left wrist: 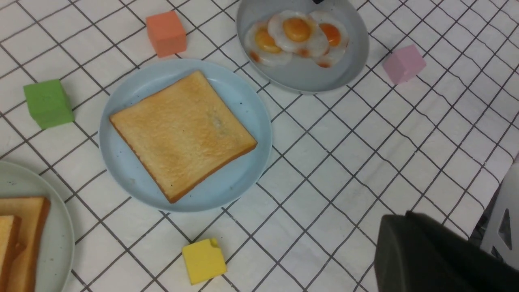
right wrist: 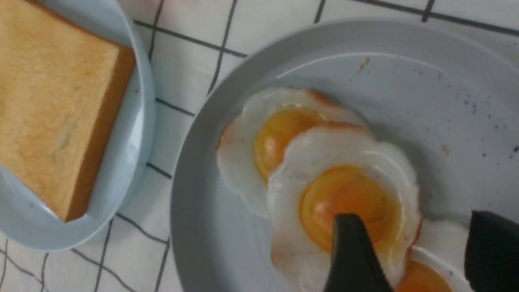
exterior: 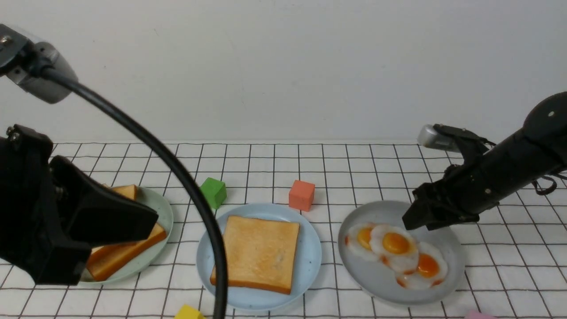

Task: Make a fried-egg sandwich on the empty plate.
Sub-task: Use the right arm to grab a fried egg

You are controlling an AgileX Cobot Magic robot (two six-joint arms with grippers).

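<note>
The empty plate (exterior: 311,259) (left wrist: 243,101) (right wrist: 136,134) is the light-blue one in the middle, and a single golden toast slice (exterior: 259,252) (left wrist: 182,134) (right wrist: 48,109) lies flat on it. No stacked fried-egg sandwich is in view. Three overlapping fried eggs (exterior: 395,246) (left wrist: 297,34) (right wrist: 340,190) rest on the grey plate (exterior: 381,283) (right wrist: 405,81) to the right. My right gripper (exterior: 421,223) (right wrist: 413,219) hangs open just above those eggs, one finger over the middle yolk. My left gripper (exterior: 148,219) (left wrist: 395,221) is shut on nothing, raised over the left side.
A pale green plate (exterior: 161,208) (left wrist: 56,243) at the left holds more toast slices (exterior: 124,254). Green (exterior: 213,192), orange (exterior: 302,195), yellow (exterior: 188,312) and pink (left wrist: 404,63) cubes lie around the plates. A black cable (exterior: 195,199) arcs in front of the blue plate.
</note>
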